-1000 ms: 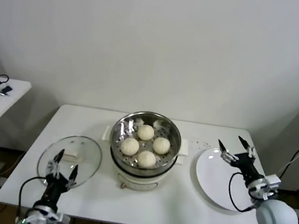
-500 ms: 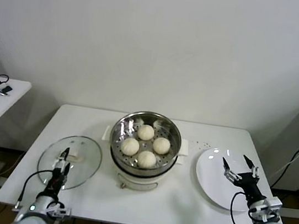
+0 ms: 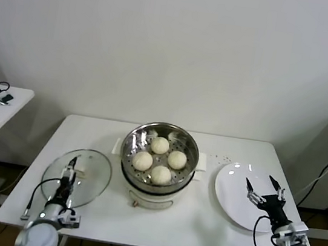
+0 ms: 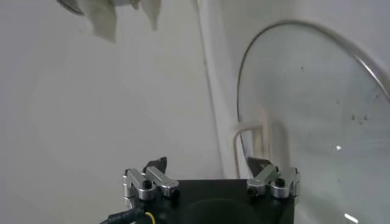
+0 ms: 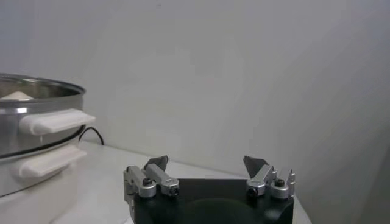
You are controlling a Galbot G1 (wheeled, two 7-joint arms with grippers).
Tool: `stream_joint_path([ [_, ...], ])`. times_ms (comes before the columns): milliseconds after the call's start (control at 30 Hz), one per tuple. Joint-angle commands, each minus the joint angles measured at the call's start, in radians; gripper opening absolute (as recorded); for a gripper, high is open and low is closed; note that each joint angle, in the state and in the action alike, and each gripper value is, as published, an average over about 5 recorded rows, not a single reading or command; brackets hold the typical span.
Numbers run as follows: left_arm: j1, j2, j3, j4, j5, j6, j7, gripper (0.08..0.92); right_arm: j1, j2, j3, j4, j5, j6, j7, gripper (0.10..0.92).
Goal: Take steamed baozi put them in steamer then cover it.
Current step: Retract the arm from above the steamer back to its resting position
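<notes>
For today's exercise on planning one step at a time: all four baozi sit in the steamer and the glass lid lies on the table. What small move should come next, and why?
Probably the left gripper, open over the glass lid, should lower onto the lid's handle. The four baozi already lie in the steamer, which is uncovered. The right gripper hangs open, empty, over the white plate.

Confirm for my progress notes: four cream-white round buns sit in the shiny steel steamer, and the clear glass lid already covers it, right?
Not quite. The four cream-white round buns do sit in the shiny steel steamer, but the clear glass lid lies on the white table beside it, as the head view shows.
</notes>
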Motion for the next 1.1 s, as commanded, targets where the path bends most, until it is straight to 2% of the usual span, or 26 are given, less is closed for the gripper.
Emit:
stream_joint_path([
  [33, -0.096, 0.006, -0.001, 0.138, 0.010, -0.002, -0.035, 0.823, 0.000, 0.011, 0.002, -0.009, -0.023, 0.005, 0.000, 0.823],
  [800, -0.161, 0.012, 0.028, 0.199, -0.087, -0.017, -0.074, 0.822, 0.028, 0.018, -0.029, -0.048, -0.082, 0.020, -0.006, 0.823],
  [900, -0.161, 0.013, 0.029, 0.199, -0.091, -0.022, -0.072, 0.790, 0.035, 0.016, -0.037, -0.051, -0.089, 0.020, -0.006, 0.823],
  [1100, -0.164, 0.015, 0.031, 0.204, -0.098, -0.034, -0.065, 0.628, 0.043, 0.023, -0.048, -0.060, -0.109, 0.024, -0.007, 0.823],
])
